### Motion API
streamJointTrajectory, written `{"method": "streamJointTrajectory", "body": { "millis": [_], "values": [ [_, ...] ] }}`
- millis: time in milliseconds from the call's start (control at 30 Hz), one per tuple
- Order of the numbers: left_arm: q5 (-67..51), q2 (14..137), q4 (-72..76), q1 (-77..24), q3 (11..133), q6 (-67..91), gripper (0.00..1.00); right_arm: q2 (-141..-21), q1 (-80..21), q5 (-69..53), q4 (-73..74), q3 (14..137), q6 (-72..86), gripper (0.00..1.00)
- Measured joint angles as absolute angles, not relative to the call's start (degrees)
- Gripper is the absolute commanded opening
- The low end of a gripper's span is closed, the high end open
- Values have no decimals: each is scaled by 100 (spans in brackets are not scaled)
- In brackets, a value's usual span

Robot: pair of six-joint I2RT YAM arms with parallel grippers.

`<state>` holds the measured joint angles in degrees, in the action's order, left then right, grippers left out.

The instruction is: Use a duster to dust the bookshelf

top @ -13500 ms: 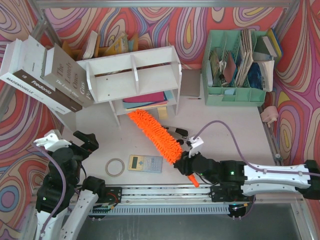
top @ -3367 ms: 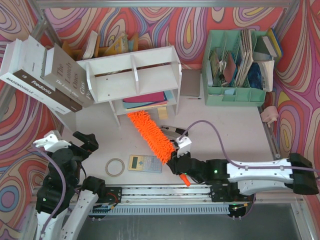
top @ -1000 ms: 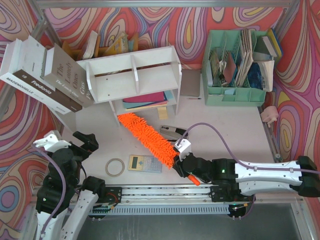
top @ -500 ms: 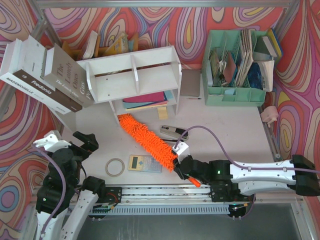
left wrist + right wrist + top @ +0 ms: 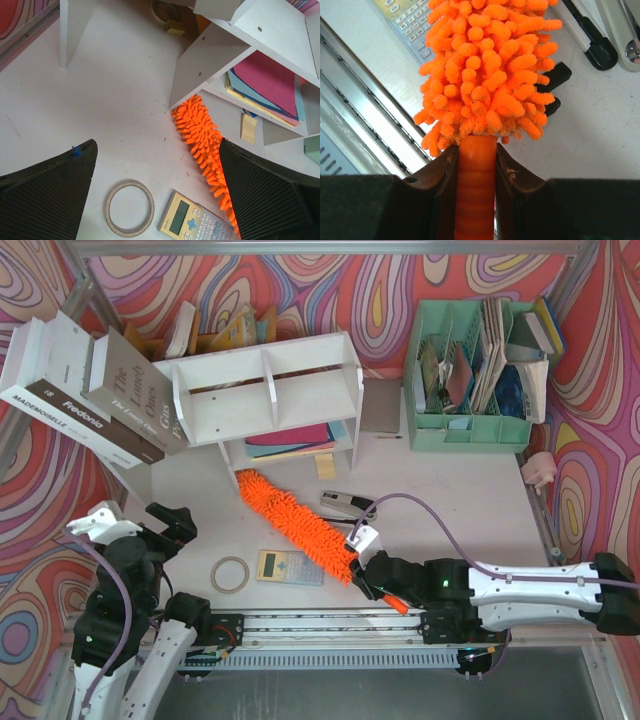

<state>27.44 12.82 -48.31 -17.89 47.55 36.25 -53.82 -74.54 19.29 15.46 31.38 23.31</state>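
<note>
White table (image 5: 450, 490), right tool (image 5: 368, 573) clamped on the orange handle of the duster (image 5: 295, 523), fluffy head slanting up-left past a calculator (image 5: 290, 567), tip at the bookshelf (image 5: 265, 390) foot; left tool (image 5: 172, 523) spread apart, empty.

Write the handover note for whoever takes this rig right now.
Left pincer: open, empty, hanging above the table.
Right pincer: shut on the handle of the duster.
The duster slants across the table, tip at the left front leg of the bookshelf.
Done: duster gripped and brought to the shelf.
Left: wipe top and both tiers; how much is already dusted cannot be told.
</note>
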Motion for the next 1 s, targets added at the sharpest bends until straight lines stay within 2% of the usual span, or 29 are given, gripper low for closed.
{"method": "streamJointTrajectory", "body": {
  "millis": [633,1000],
  "values": [
    [2744,1417,-4831,-1789,4755,3625,98,-4582,-7509,1363,2488,3741,1835,0],
    [2744,1450,-4831,-1789,4755,3625,98,-4206,-7509,1780,2521,4523,1483,0]
  ]
}}
